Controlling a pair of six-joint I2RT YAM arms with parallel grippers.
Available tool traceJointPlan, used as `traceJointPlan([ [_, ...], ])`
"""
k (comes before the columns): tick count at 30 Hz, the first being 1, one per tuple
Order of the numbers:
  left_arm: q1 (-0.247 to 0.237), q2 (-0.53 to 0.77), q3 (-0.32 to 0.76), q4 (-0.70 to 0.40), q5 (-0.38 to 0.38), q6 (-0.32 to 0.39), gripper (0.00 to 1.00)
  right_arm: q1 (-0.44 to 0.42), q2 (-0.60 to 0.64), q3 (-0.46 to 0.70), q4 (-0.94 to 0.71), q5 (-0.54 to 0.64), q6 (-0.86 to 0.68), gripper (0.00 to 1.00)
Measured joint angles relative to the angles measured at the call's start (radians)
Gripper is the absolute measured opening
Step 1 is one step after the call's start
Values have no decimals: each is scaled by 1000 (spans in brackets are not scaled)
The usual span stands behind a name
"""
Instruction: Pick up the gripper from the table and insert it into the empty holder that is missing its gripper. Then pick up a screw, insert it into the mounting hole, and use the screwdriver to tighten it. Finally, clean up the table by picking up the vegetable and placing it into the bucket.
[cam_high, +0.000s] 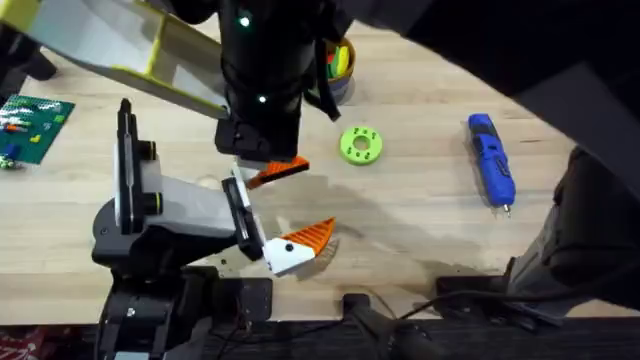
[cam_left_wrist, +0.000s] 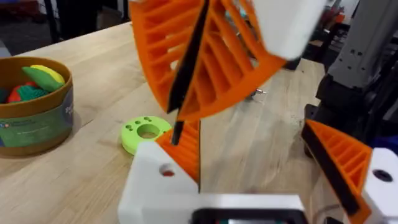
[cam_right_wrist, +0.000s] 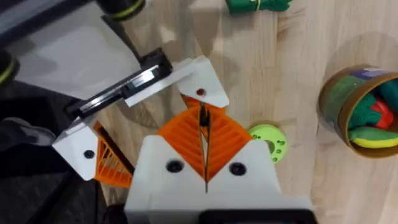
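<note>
My left gripper (cam_high: 300, 205) stands open over the table (cam_high: 420, 220), one orange ribbed finger (cam_left_wrist: 339, 162) on its white block. On the other side, the orange gripper (cam_left_wrist: 186, 149) sits in its white holder (cam_left_wrist: 152, 186), with a mounting hole (cam_right_wrist: 200, 92) beside it. My right gripper (cam_right_wrist: 203, 112) reaches across from above, shut on a thin dark piece that looks like a screw (cam_left_wrist: 177, 132), tip just above that hole. The blue screwdriver (cam_high: 492, 160) lies to the right. A green vegetable (cam_right_wrist: 258, 5) lies on the wood near the tan bucket (cam_right_wrist: 329, 106).
A lime-green disc with holes (cam_high: 360, 143) lies between the bucket (cam_high: 343, 88) and the grippers. The bucket holds several toy vegetables. A green circuit board (cam_high: 30, 125) sits at the far left. The right arm's dark bulk hangs over the upper middle.
</note>
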Motion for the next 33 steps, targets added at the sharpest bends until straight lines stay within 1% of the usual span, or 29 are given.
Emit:
traceJointPlan([
  [25, 0, 0, 0, 0, 0, 0, 988, 0, 1, 0, -9, 0, 0, 6],
  [33, 0, 0, 0, 0, 0, 0, 988, 0, 30, 0, -9, 0, 0, 7],
])
